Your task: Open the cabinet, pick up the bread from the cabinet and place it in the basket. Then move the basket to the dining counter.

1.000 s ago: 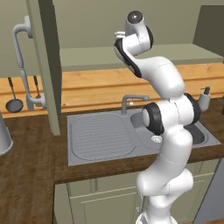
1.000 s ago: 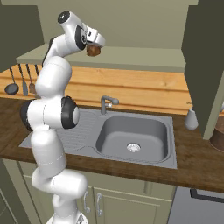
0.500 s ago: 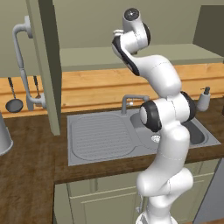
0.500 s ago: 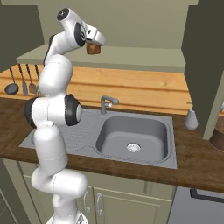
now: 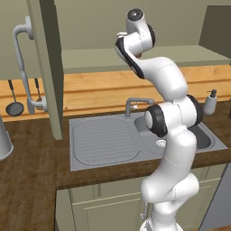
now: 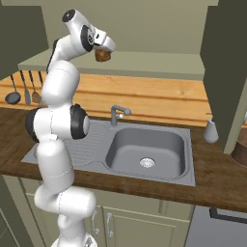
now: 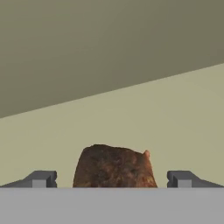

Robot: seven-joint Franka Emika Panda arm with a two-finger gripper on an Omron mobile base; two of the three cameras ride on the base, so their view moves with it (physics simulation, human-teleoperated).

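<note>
The sage-green cabinet stands open, its doors [image 5: 45, 67] [image 6: 226, 72] swung out to both sides. A dark-brown crusty bread [image 6: 102, 56] [image 7: 114, 168] rests on the cabinet's pale shelf [image 6: 159, 65]. My gripper [image 6: 104, 50] [image 7: 111, 179] is raised to the shelf and open. One fingertip [image 7: 41, 178] shows on each side of the bread, with a small gap to it. The brown basket [image 6: 240, 149] stands on the worktop at the far right, cut off by the frame edge and partly behind the right door. The dining counter is out of view.
Below the cabinet lies a grey sink [image 6: 147, 152] with a faucet [image 6: 118, 115] in a dark wood worktop [image 5: 27, 180]. A soap dispenser [image 6: 211, 131] stands to its right. Ladles [image 5: 14, 106] hang on the wall and a grey pot [image 5: 3, 140] stands at the left.
The hand has shifted very slightly at the shelf. The bread has not moved.
</note>
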